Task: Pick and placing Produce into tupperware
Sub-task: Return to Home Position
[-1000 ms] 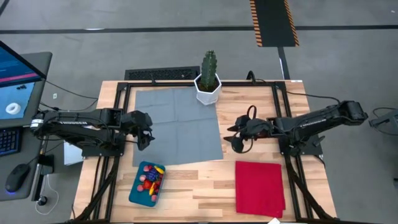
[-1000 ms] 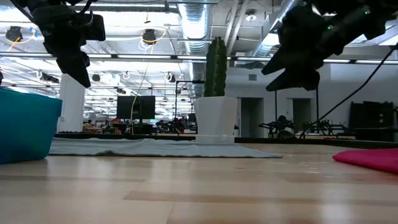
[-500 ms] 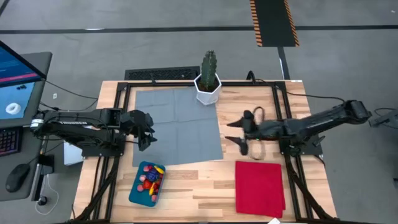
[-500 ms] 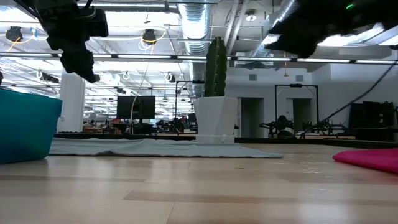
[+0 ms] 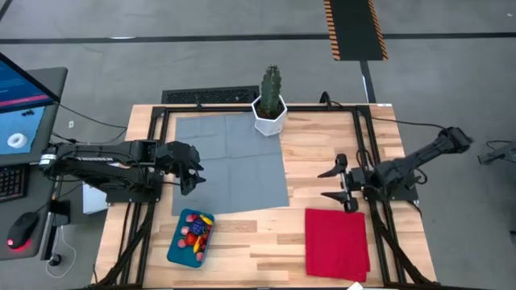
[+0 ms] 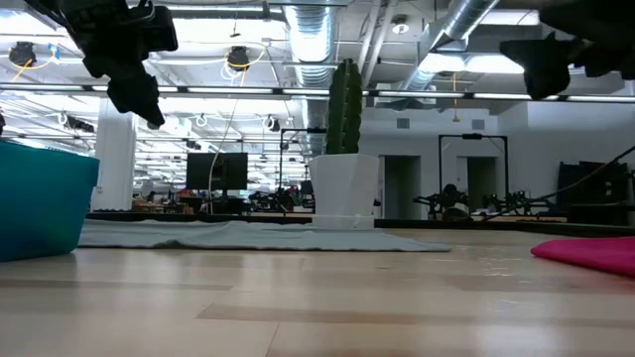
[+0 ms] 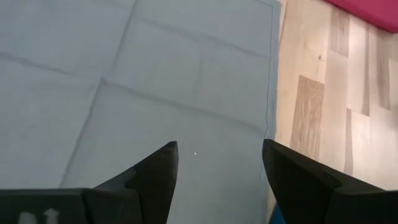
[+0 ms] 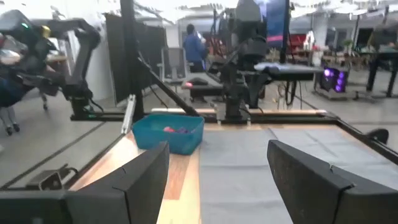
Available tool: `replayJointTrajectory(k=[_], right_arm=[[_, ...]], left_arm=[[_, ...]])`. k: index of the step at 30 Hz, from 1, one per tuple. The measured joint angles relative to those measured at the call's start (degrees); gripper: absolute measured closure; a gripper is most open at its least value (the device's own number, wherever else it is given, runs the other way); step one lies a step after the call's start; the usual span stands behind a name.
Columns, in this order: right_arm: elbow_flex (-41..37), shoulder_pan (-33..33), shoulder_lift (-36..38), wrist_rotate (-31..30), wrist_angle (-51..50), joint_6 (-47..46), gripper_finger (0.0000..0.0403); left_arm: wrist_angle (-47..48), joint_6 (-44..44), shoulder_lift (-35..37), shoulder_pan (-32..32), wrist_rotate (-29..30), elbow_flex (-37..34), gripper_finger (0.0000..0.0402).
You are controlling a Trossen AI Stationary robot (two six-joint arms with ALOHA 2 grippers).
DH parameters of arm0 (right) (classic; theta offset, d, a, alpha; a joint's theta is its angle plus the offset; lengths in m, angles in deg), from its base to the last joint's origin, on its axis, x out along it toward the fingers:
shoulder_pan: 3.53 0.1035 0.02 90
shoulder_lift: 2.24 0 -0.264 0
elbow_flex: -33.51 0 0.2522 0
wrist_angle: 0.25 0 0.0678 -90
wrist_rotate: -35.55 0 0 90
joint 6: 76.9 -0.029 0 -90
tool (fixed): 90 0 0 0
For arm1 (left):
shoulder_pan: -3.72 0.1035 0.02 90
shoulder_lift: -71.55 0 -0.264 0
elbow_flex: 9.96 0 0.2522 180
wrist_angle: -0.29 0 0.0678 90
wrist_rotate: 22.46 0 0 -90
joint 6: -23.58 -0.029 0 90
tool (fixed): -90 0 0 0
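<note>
Standing at the back of the light wooden table (image 5: 322,137), a green cactus in a white faceted pot (image 5: 270,105) sits at the far edge of a large flat grey mat (image 5: 234,161). A flat red rectangular cloth (image 5: 336,243) lies at the front right. The shallow teal-blue rectangular plastic tupperware (image 5: 174,253) rests on bare wood just in front of the mat's front-left corner and holds the tiny red, pink and yellow toy produce (image 5: 194,232). The left gripper (image 5: 190,172) hangs above the mat's left part, near the tupperware and behind it, with its fingers spread and holding nothing. The right gripper (image 5: 333,184) hovers over bare wood just behind the red cloth, well apart from the tupperware, with its fingers likewise parted and empty. A blue-lit monitor (image 5: 24,101) stands beyond the table's left side, its writing too small to read.
</note>
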Motion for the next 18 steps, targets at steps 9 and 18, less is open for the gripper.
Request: replayJointTrajectory(k=[9, 18], right_arm=[[-5.4, 1.9, 4.1, 0.1, -1.6, 2.4, 0.0107], [-5.4, 1.9, 4.1, 0.2, -14.8, 2.3, 0.0107]], left_arm=[[0.1, 2.0, 0.0, 0.0, 0.1, 0.0, 0.0178], [-2.6, 3.9, 0.0, 0.0, -1.3, 0.0, 0.0178]])
